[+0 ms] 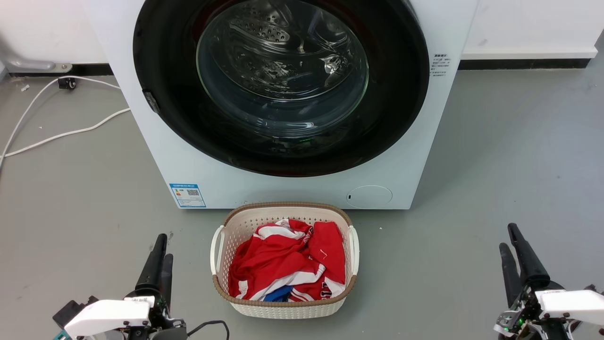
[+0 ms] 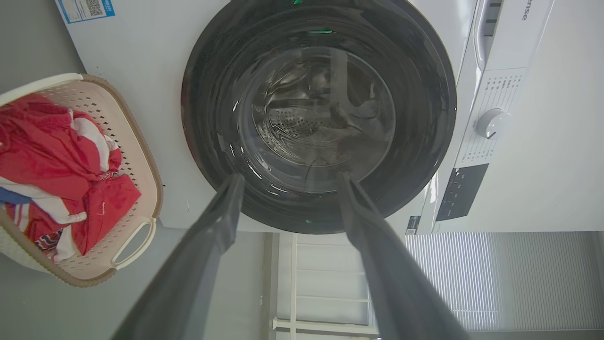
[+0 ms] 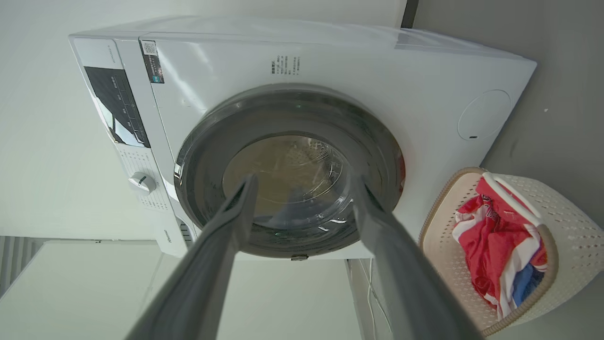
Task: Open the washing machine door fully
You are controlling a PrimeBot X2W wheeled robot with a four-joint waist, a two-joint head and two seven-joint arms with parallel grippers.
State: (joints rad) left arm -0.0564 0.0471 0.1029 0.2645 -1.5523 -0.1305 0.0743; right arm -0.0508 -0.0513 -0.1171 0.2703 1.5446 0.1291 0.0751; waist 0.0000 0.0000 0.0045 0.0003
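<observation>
The washing machine (image 1: 264, 189) is a big white box standing straight ahead on the floor. Its door (image 1: 401, 94), a glossy black disc with a clear glass bowl at its centre, lies flat against the front, and a small grey catch (image 1: 151, 101) sits on its left rim. Through the glass I see the steel drum. My left gripper (image 1: 165, 246) is low at the left, open and empty, well short of the machine. My right gripper (image 1: 507, 236) is low at the right, likewise open and empty. Both wrist views look at the door (image 2: 424, 104) (image 3: 198, 165) between spread fingers (image 2: 222, 212) (image 3: 231, 212).
A cream laundry basket (image 1: 283, 304) with red, white and blue clothes stands on the floor just in front of the machine, between my grippers. White cables (image 1: 61, 134) trail over the grey floor at the left. A wall runs behind the machine.
</observation>
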